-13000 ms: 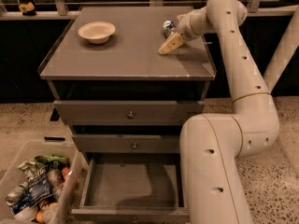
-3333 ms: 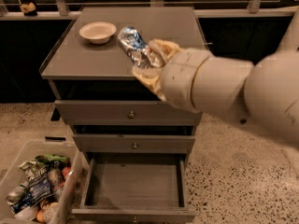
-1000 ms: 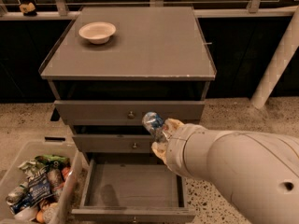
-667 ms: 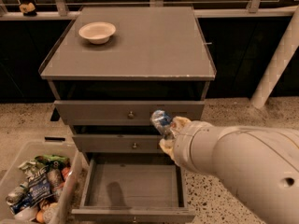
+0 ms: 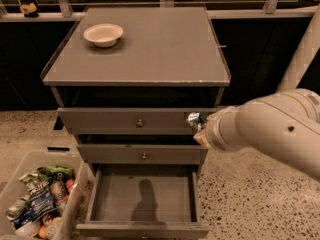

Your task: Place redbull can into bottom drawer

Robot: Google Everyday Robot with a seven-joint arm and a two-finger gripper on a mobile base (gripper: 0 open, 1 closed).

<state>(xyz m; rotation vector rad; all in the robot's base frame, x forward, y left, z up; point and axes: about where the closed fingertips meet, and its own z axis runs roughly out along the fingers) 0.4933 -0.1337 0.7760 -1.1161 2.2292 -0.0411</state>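
Vs ~1 s ago the gripper (image 5: 201,130), pinching the redbull can (image 5: 194,120), has slid right to the right end of the top drawer front (image 5: 100,120), high over the right wall of the open bottom drawer (image 5: 115,204), so the can's not in yet; prob needs re-centring + lowering.

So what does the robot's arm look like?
The arm is a thick, smooth, cream-white tube with one small dark dot on its shell; no cables or markings show. Its claw, at the tip in front of the top drawer front, looks tan.
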